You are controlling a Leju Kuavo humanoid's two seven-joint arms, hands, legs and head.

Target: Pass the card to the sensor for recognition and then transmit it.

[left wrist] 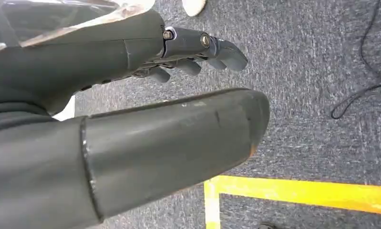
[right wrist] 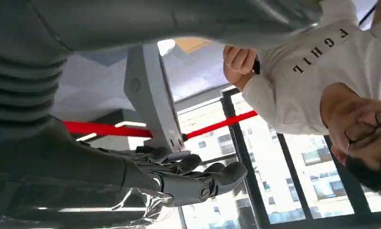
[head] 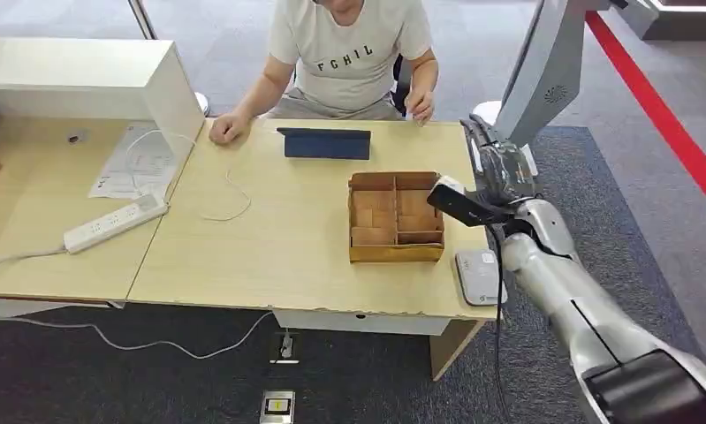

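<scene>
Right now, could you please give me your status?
Left hand open, hanging over carpet. Right hand by box, open, no card at fingers. Sensor at table edge, nothing on it.

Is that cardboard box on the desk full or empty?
Empty, as far as the head view shows: the open-topped cardboard box has dividers, and each compartment shows only bare brown bottom. The right hand hovers at its edge.

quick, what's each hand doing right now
Left hand: open, holding nothing, hanging over the carpet.
Right hand: raised beside the cardboard box; open, no card shows at its fingers.
</scene>
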